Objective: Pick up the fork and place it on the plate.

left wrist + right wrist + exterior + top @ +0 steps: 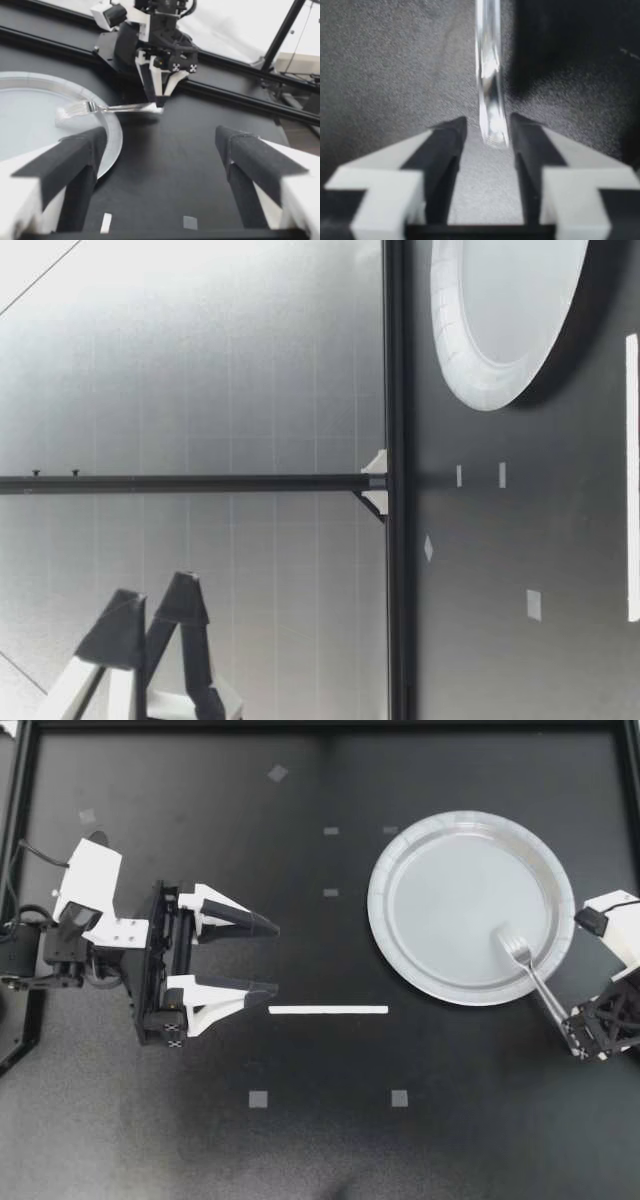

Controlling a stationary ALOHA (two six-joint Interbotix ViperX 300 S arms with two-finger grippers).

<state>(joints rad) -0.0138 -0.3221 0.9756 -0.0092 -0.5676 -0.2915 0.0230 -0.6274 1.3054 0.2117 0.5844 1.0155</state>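
A silver fork (532, 972) lies with its tines on the grey plate (455, 885) at the right and its handle sticking out over the rim. My right gripper (577, 1038) is at the handle's end. In the right wrist view the handle's tip (490, 75) sits between the fingers of that gripper (489, 127) with a gap on each side, so it stands open. My left gripper (277, 958) is wide open and empty at the left, far from the plate. The left wrist view looks across to the fork (117, 107), the plate (30, 110) and the right gripper (159, 99).
A white strip (328, 1010) lies on the black table between the grippers. Small grey tape squares (258, 1098) dot the surface. A black frame rail (320, 726) borders the table. The low view shows the plate (520, 300) and a gripper (150, 625) above the table.
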